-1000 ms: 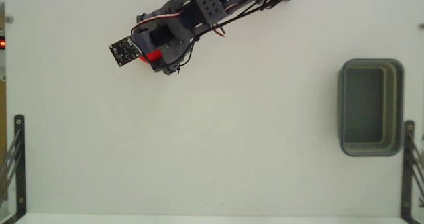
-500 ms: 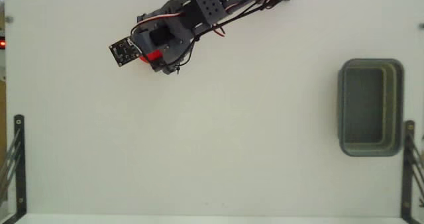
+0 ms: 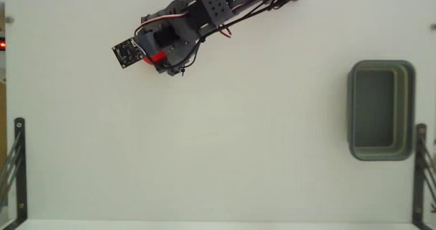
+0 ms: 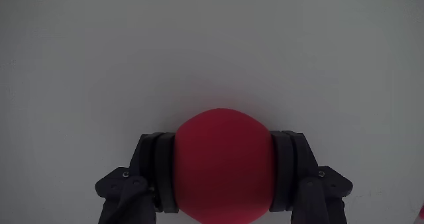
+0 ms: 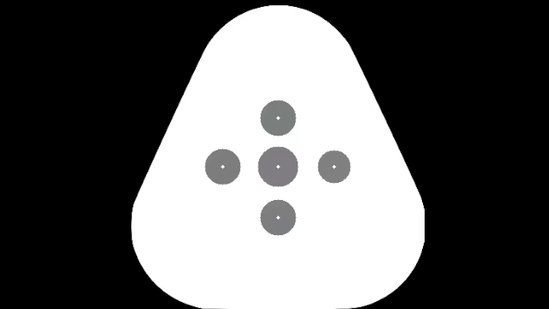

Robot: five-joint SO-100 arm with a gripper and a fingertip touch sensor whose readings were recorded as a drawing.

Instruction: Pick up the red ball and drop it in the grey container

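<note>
In the wrist view the red ball point(image 4: 224, 163) fills the lower middle, squeezed between the two dark fingers point(image 4: 158, 174) of my gripper point(image 4: 224, 168), which is shut on it over the white table. From the fixed view only a sliver of the red ball point(image 3: 157, 56) shows under the arm at the upper left, where the gripper point(image 3: 155, 58) sits. The grey container point(image 3: 380, 109) stands far off at the right edge, hollow and with nothing visible inside.
The arm point(image 3: 211, 9) reaches in from the top of the fixed view. Black metal brackets stand at the lower left point(image 3: 18, 169) and lower right point(image 3: 419, 172) edges. White tabletop lies between the arm and the container.
</note>
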